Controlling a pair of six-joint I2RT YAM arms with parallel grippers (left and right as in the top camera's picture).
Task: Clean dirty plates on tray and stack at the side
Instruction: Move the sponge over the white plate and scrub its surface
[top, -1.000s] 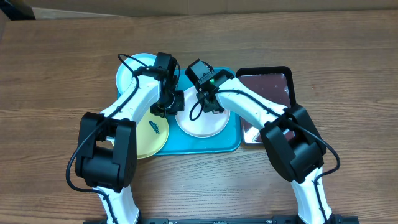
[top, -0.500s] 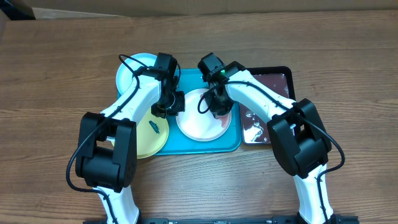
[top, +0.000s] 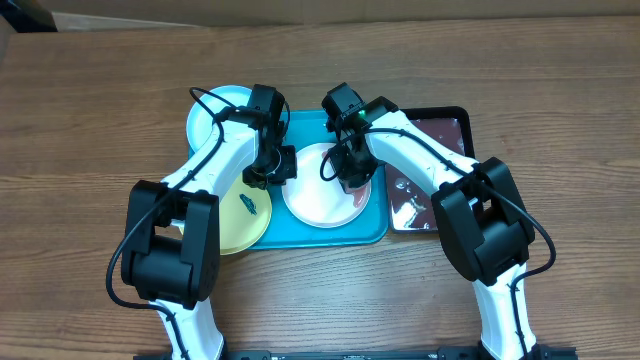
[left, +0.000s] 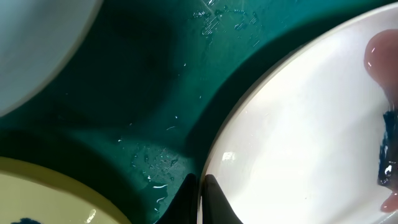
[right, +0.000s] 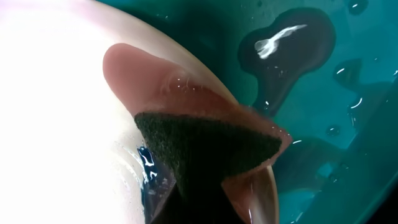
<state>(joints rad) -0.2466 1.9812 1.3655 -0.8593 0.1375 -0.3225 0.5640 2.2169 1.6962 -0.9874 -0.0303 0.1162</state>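
Note:
The white plate (top: 318, 200) lies in the turquoise tray (top: 330, 235). My left gripper (top: 270, 172) is shut on the plate's left rim; the left wrist view shows its fingers (left: 200, 190) pinching the rim of the white plate (left: 298, 124). My right gripper (top: 352, 176) is shut on a pink sponge with a dark green pad (right: 205, 140) and presses it on the right side of the white plate (right: 56, 124), beside a blue smear (right: 146, 158). The yellow-green plate (top: 240, 222), with a dark smear, overlaps the tray's left edge. The pale blue plate (top: 212, 118) lies at the back left.
A smaller black tray (top: 435, 130) with dark liquid stands right of the turquoise tray, under my right arm. Water drops lie on the tray floor (right: 336, 93). Brown wooden table (top: 90, 120) surrounds it all.
My right gripper with the sponge has moved a little toward the front on the white plate's right side. The left gripper has kept its hold on the rim.

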